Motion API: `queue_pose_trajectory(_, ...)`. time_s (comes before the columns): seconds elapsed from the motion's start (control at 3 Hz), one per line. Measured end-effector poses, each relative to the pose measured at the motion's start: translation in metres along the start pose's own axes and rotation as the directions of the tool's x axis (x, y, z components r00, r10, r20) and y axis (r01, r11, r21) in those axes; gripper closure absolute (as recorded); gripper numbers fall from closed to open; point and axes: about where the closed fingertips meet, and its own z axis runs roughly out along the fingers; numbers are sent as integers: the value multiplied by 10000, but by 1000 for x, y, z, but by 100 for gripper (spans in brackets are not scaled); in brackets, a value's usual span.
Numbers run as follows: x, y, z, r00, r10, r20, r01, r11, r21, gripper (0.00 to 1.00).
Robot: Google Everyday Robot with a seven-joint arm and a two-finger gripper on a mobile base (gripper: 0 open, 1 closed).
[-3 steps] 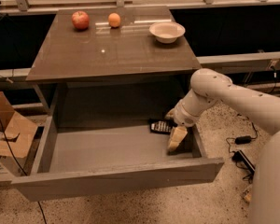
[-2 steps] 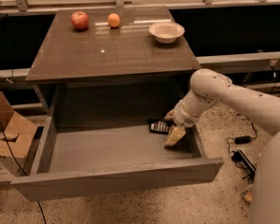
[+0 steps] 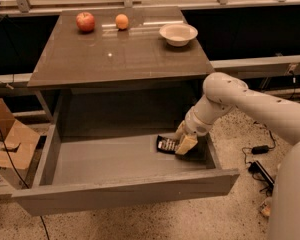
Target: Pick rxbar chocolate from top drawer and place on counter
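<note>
One rxbar chocolate (image 3: 166, 145), black with white print, flat on the floor of the one top drawer (image 3: 125, 191), toward its right side, about midway front to back. One gripper (image 3: 184, 140), at the end of a single white arm reaching in from the right, down inside the drawer at the bar's right end and touching or almost touching it. Nearly closed, and closing on the bar.

On the counter (image 3: 115, 59) above, three things along the far edge: one red apple (image 3: 85, 21) at the left, one orange (image 3: 122, 21) just right of it, one pale bowl (image 3: 178, 34) further right, well apart from both.

Glossy grey-brown top, grey drawer standing open toward the near side. Speckled floor (image 3: 230, 219) below, one cardboard box (image 3: 12, 144) at the left, black cables (image 3: 260, 149) at the right, a pale ledge (image 3: 65, 4) with metal posts at the far side.
</note>
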Motion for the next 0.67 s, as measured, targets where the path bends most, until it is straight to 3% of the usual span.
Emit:
queue_pose_trajectory(0.33, -27, 15, -4, 9990, -154, 422, 154, 9999, -9, 100)
queue_pose_trajectory(0.67, -51, 28, -43, 9957, -470, 795, 447, 9985, 309, 100)
